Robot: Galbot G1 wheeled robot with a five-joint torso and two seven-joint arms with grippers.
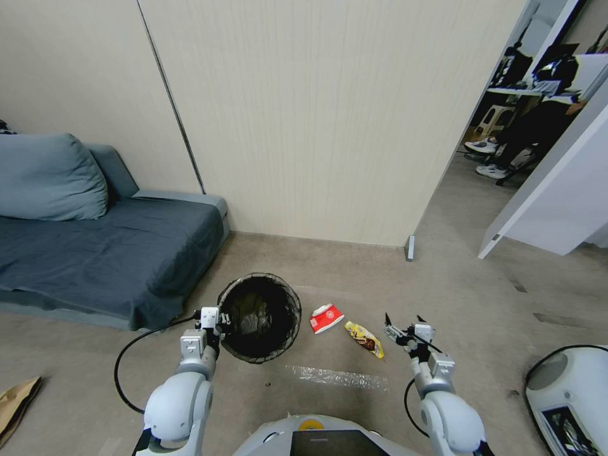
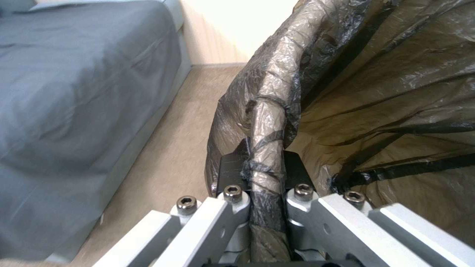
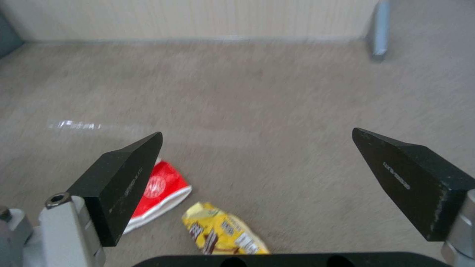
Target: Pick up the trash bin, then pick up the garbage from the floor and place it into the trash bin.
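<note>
The trash bin (image 1: pixel 261 316) hangs just above the floor with its dark bag liner over the rim. My left gripper (image 1: pixel 217 325) is shut on the bin's left rim; in the left wrist view the bagged rim (image 2: pixel 265 148) runs between the fingers. Two pieces of garbage lie on the floor right of the bin: a red-and-white packet (image 1: pixel 326 318) (image 3: pixel 161 193) and a yellow snack wrapper (image 1: pixel 365 339) (image 3: pixel 222 231). My right gripper (image 1: pixel 404 322) (image 3: pixel 257 148) hovers open just right of the wrapper, above the floor, nothing between its fingers.
A blue sofa (image 1: pixel 101 253) with a cushion stands at the left against the wall. A brown paper bag (image 1: pixel 16 402) lies at the lower left edge. A strip of clear tape (image 1: pixel 339 378) is on the floor. A white machine (image 1: pixel 570 392) sits lower right; a doorway (image 1: pixel 500 190) opens at the right.
</note>
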